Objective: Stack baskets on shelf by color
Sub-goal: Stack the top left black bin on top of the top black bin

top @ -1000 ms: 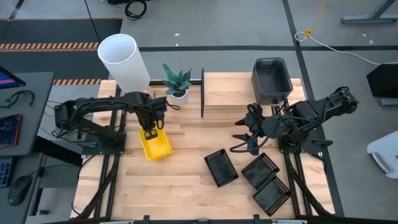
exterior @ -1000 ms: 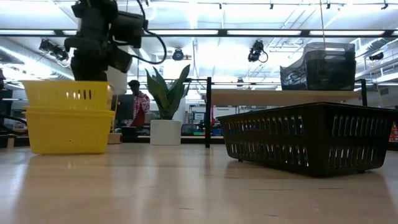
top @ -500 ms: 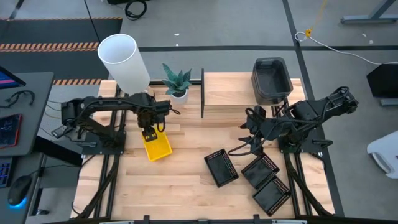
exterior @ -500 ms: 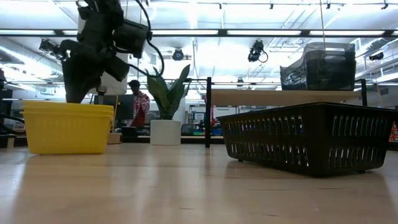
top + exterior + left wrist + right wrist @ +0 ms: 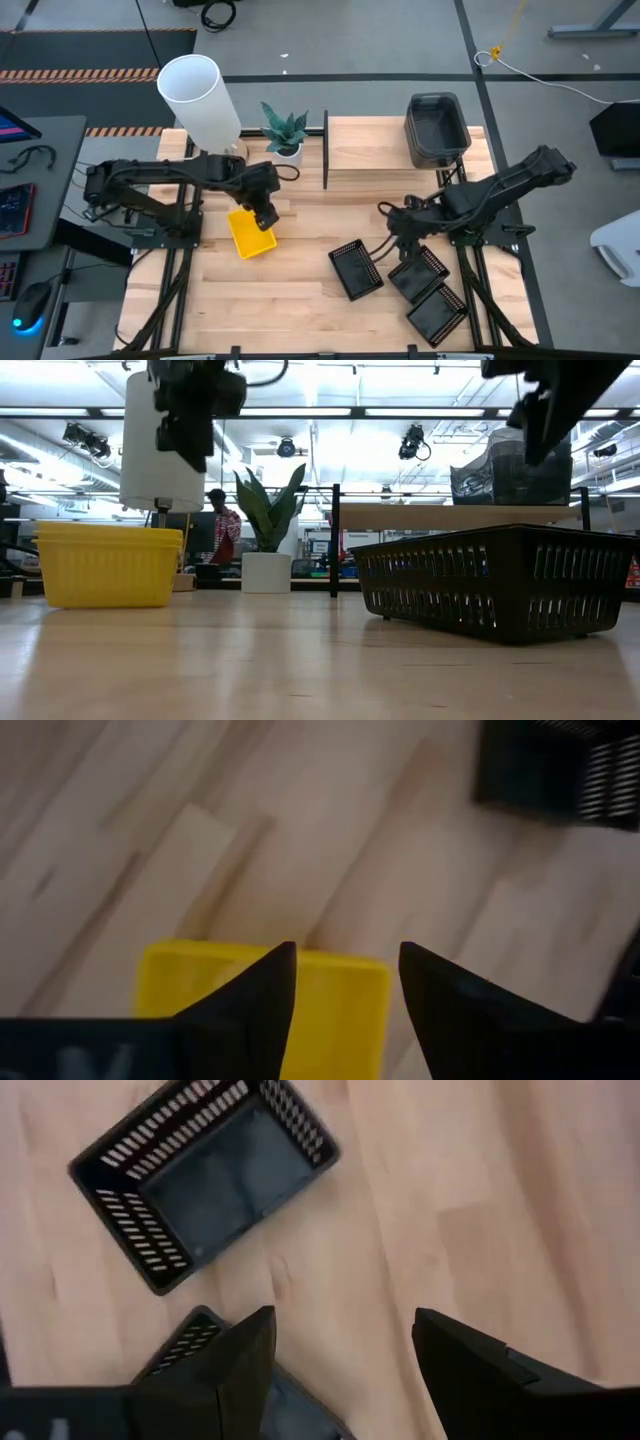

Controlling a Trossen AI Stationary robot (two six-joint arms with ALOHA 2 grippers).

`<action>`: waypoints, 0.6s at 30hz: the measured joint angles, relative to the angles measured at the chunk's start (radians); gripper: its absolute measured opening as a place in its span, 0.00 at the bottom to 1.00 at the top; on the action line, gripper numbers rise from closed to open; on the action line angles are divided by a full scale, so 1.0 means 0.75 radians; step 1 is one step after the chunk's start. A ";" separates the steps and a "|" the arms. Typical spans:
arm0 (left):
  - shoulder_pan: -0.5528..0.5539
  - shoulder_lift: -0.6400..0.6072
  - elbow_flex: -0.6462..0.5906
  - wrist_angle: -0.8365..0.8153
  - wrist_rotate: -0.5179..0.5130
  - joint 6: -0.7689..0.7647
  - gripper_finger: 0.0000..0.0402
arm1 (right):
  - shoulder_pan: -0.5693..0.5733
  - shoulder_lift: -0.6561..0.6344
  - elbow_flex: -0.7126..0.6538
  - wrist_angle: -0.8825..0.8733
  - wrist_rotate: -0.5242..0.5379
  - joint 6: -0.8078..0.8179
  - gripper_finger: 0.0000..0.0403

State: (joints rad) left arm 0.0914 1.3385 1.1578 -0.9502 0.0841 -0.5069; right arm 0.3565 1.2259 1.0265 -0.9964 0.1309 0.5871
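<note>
Yellow baskets [image 5: 250, 232] stand nested in one stack on the table at the left, also seen in the low view [image 5: 105, 565]. My left gripper [image 5: 266, 213] is open and empty above the stack's far right corner; the yellow basket [image 5: 340, 995] shows between its fingers. Dark grey baskets [image 5: 436, 128] are stacked on the wooden shelf [image 5: 370, 150] at the far right. Three black mesh baskets [image 5: 355, 268] [image 5: 418, 272] [image 5: 437, 312] lie on the table at the near right. My right gripper [image 5: 392, 226] is open and empty above them, with one mesh basket [image 5: 200, 1175] ahead of it.
A tall white cylinder [image 5: 197, 100] and a potted plant [image 5: 285, 135] stand at the far left, next to the shelf's black side frame [image 5: 326, 150]. Bare tabletop lies between the yellow stack and the mesh baskets.
The top yellow basket has sunk down into the stack. My left gripper has let go of it, risen and gone a little toward the table's right edge. My right gripper has gone toward the near edge, over the black mesh baskets.
</note>
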 joint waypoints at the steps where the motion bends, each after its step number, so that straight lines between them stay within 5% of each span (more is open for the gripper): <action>1: -0.022 -0.001 0.003 0.021 -0.001 -0.022 0.46 | -0.008 0.000 -0.027 0.054 -0.005 0.010 0.60; 9: -0.159 0.006 0.004 0.220 -0.006 -0.149 0.43 | -0.200 0.022 -0.107 0.349 -0.047 -0.091 0.58; 18: -0.249 -0.013 0.006 0.296 0.043 -0.257 0.43 | -0.376 0.224 -0.107 0.589 -0.293 -0.300 0.53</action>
State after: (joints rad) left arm -0.0953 1.3285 1.1623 -0.7279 0.1165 -0.6996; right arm 0.0747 1.3938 0.9463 -0.5543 -0.0886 0.3623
